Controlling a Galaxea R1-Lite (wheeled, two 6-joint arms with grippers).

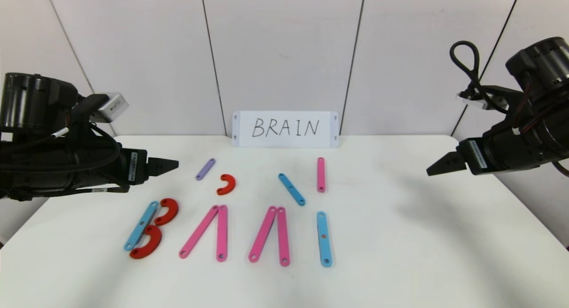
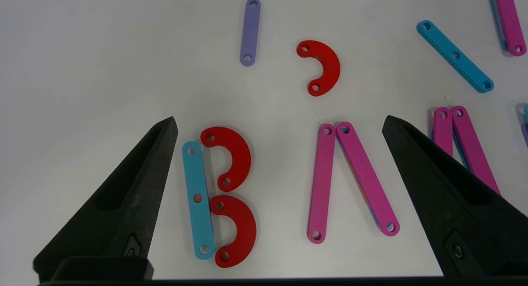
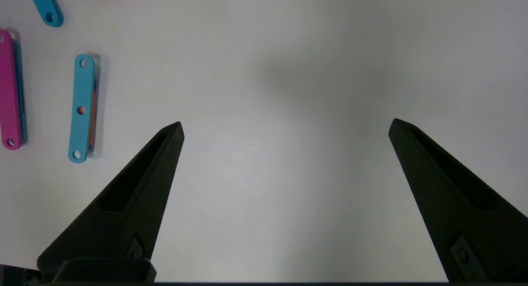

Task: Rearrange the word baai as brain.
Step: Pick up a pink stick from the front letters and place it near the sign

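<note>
The word baai lies along the table's front. Its B is a blue strip (image 1: 141, 226) (image 2: 198, 199) with two red curves (image 1: 167, 211) (image 2: 231, 158) touching it. Two pairs of pink strips (image 1: 221, 232) (image 1: 282, 236) form the A shapes, and a blue strip (image 1: 324, 238) (image 3: 81, 108) makes the I. Behind them lie a loose purple strip (image 1: 205, 169), a red curve (image 1: 227, 184), a blue strip (image 1: 291, 189) and a pink strip (image 1: 321, 174). My left gripper (image 1: 171, 164) (image 2: 279, 119) hovers open and empty above the B. My right gripper (image 1: 429, 171) (image 3: 284, 121) hangs open and empty over bare table at the right.
A white card (image 1: 285, 129) with BRAIN handwritten in black stands at the back against the wall panels. The white table (image 1: 400, 237) runs bare to the right of the I, with its edges near both arms.
</note>
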